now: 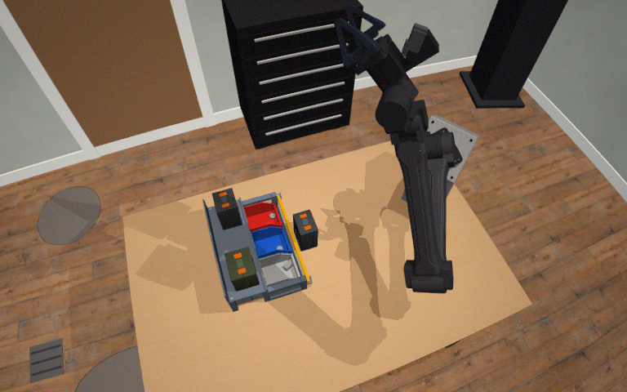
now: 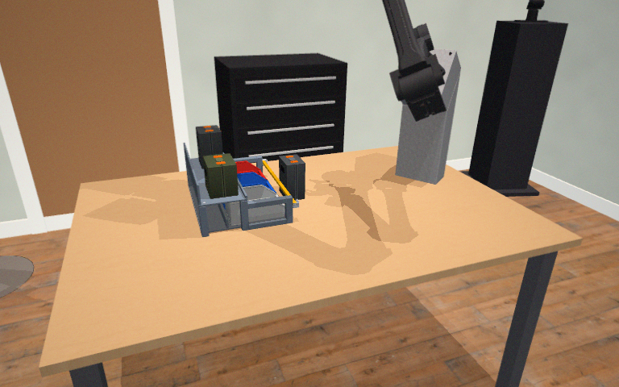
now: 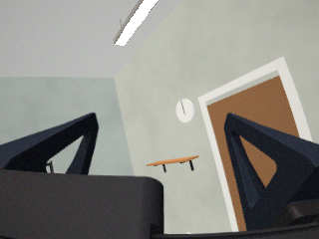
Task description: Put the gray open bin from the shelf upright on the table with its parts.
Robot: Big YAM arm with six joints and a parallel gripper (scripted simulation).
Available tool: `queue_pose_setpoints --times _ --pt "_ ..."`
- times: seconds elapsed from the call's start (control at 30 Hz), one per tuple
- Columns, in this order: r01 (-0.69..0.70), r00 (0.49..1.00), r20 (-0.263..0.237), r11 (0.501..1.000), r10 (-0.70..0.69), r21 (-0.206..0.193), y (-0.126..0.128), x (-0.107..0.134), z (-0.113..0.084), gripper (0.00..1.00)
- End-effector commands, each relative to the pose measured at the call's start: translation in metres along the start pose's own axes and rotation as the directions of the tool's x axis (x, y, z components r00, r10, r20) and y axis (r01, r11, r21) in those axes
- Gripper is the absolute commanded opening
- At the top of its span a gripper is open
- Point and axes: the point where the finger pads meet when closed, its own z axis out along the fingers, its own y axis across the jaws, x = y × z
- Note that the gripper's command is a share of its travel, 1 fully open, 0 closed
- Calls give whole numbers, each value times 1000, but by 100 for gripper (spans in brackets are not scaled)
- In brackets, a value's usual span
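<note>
The gray open bin point(image 1: 276, 273) point(image 2: 260, 193) sits upright in the near end bay of the blue-gray shelf point(image 1: 232, 237) point(image 2: 267, 223), beside the blue bin point(image 1: 270, 243) point(image 2: 250, 178). A small light part shows inside the gray bin in the top view; its other contents are hard to tell. A yellow bar point(image 1: 294, 240) point(image 2: 279, 181) runs along the shelf's open front. My gripper point(image 1: 344, 13) point(image 3: 160, 119) is open and empty, raised high and far from the shelf. The wrist view shows walls, ceiling and a door between and around the fingers.
The red bin point(image 1: 262, 216) point(image 2: 247, 167) is at the shelf's far end. A black case point(image 1: 227, 212) point(image 2: 209, 143) and a green case point(image 1: 241, 270) point(image 2: 221, 177) stand on the shelf top. Another black case point(image 1: 305, 231) point(image 2: 292, 177) stands on the table point(image 1: 175, 341) point(image 2: 182, 282) before the yellow bar.
</note>
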Motion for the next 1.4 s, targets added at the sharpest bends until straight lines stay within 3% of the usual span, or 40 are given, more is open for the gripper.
queue_pose_setpoints --times 0.0,0.67,1.37 --pt "0 1000 1 1000 0 1 0 -1 1 100" --pt "3 1000 -1 1000 -3 -9 6 0 3 100" --pt "-28 998 -50 999 30 32 -9 13 15 100"
